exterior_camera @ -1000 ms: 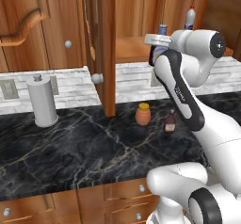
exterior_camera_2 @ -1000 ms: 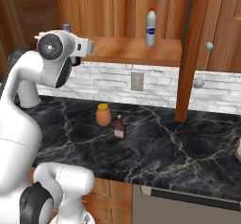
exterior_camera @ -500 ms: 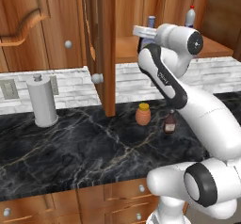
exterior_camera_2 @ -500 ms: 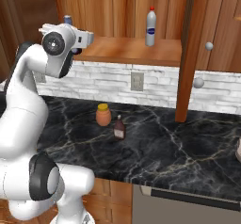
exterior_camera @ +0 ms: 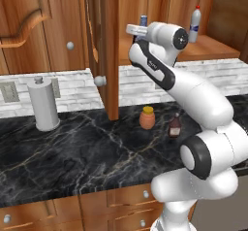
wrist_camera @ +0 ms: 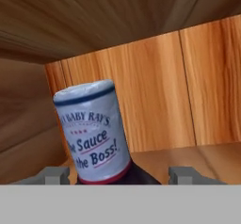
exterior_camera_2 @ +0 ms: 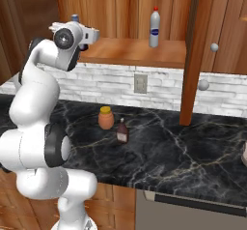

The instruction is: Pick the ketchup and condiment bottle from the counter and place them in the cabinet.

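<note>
The arm reaches up into the open cabinet (exterior_camera: 213, 50), with the gripper (wrist_camera: 117, 175) at the left end of the plank shelf. In the hand view, the two fingertips (wrist_camera: 56, 175) stand wide apart on either side of the condiment bottle (wrist_camera: 96, 138). The bluish, labelled neck of this bottle rises between them, close before the camera. Clear gaps show between the neck and each fingertip. The jaws are therefore spread, and no grip on the neck is seen. Contact lower on the bottle's body cannot be judged, as that part is out of frame.

In the left base view, only the bluish top of the bottle shows, above the hand and against the cabinet's back panel. In the right base view, its cap appears just behind the wrist.

A tall white bottle (exterior_camera_2: 154, 27) with a red cap stands upright on the same shelf, well to the right of the hand.

The ketchup (exterior_camera: 175, 126) stands upright on the counter (exterior_camera: 72, 152), below the shelf. A squat orange jar (exterior_camera: 147, 118) stands near it on the left in the left base view, the two apart. A white paper towel roll (exterior_camera: 43, 104) stands on the counter at the far left, by the tiled wall. The cabinet door (exterior_camera: 107, 45) hangs open, with its round silver knob facing the room.
</note>
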